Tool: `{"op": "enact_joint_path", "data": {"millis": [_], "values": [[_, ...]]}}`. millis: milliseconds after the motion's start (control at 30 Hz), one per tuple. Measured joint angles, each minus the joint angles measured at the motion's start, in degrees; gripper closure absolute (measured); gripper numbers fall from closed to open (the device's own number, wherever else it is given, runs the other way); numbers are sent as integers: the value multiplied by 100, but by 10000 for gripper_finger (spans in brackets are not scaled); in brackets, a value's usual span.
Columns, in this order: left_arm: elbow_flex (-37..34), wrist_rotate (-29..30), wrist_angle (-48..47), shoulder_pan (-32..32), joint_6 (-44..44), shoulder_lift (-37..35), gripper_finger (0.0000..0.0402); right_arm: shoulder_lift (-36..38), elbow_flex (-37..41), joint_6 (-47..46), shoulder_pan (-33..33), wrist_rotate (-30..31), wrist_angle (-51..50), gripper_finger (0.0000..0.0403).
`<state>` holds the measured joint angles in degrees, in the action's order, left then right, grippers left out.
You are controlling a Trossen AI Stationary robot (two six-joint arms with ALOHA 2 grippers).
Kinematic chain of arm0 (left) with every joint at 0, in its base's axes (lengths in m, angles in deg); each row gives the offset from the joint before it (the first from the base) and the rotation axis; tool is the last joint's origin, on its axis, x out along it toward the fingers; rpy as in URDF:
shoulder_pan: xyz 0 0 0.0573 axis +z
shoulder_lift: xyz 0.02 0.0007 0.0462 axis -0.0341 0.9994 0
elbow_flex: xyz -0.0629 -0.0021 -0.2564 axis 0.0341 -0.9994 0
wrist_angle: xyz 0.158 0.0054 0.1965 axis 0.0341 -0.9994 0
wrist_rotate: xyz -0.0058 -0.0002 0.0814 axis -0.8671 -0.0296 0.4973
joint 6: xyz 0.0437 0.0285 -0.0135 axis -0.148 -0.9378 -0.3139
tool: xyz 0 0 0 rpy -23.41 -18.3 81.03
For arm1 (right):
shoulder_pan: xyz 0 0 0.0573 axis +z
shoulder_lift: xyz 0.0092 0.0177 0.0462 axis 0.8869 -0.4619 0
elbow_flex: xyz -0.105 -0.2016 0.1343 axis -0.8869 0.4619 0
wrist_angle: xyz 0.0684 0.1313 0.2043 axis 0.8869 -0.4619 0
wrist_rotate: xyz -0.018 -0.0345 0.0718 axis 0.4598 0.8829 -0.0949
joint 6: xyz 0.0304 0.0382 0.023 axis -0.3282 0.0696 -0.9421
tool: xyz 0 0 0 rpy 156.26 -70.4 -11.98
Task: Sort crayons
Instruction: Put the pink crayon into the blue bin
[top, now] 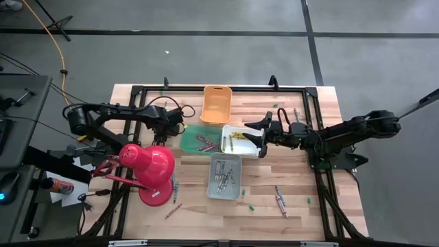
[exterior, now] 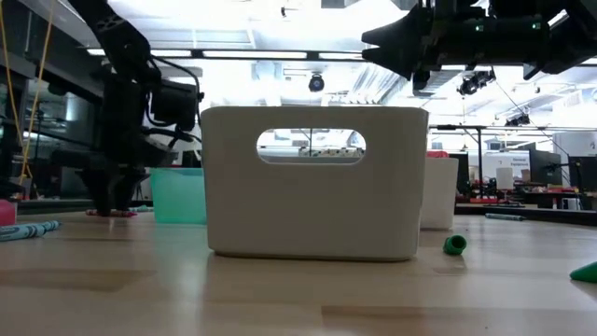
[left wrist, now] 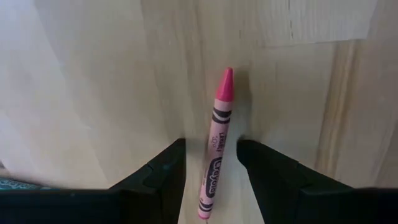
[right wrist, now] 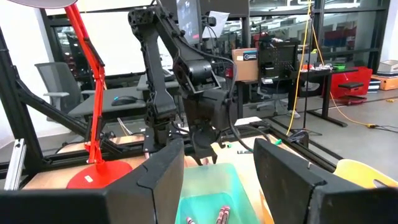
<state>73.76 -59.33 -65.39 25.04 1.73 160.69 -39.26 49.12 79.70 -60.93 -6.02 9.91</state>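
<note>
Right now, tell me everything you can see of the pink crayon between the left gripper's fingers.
The pink crayon is a slim wax stick with a pointed bare tip and a pink paper wrapper printed with black bands and lettering. It looks whole. In the left wrist view it lies on the pale wooden table, pointing away from the left gripper. The open fingers straddle its back half with a gap on each side, so no grip shows. Its rear end is just in view.

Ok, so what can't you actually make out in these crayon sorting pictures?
- White bin: high view, right gripper covers part of its contents.
- Grey bin: low view, its wall hides what's inside.
- Pink crayon: left wrist view, underside hidden from view.
- Loose crayons: high view, too small for colours.
</note>
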Motion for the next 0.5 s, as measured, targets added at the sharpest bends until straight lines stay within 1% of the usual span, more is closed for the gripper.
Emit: {"op": "enact_joint_path", "data": {"millis": [67, 133, 233, 367, 400, 500], "values": [[3, -2, 0, 1, 18, 36, 247, 0, 0, 0, -2, 0, -10, 214], [3, 2, 7, 0, 113, 36, 257, 0, 1, 0, 0, 0, -27, 214], [-9, -4, 15, 1, 290, 14, 296, 0, 4, 0, -2, 0, -32, 214], [-17, -47, -12, 3, 496, 10, 379, 0, 4, 0, -2, 1, -32, 214], [-15, -58, -13, 11, 559, 8, 389, 0, 4, 0, -2, 0, -34, 214], [33, -38, -153, 10, 653, 16, 391, 0, 4, 0, 0, 1, -34, 214]]}}
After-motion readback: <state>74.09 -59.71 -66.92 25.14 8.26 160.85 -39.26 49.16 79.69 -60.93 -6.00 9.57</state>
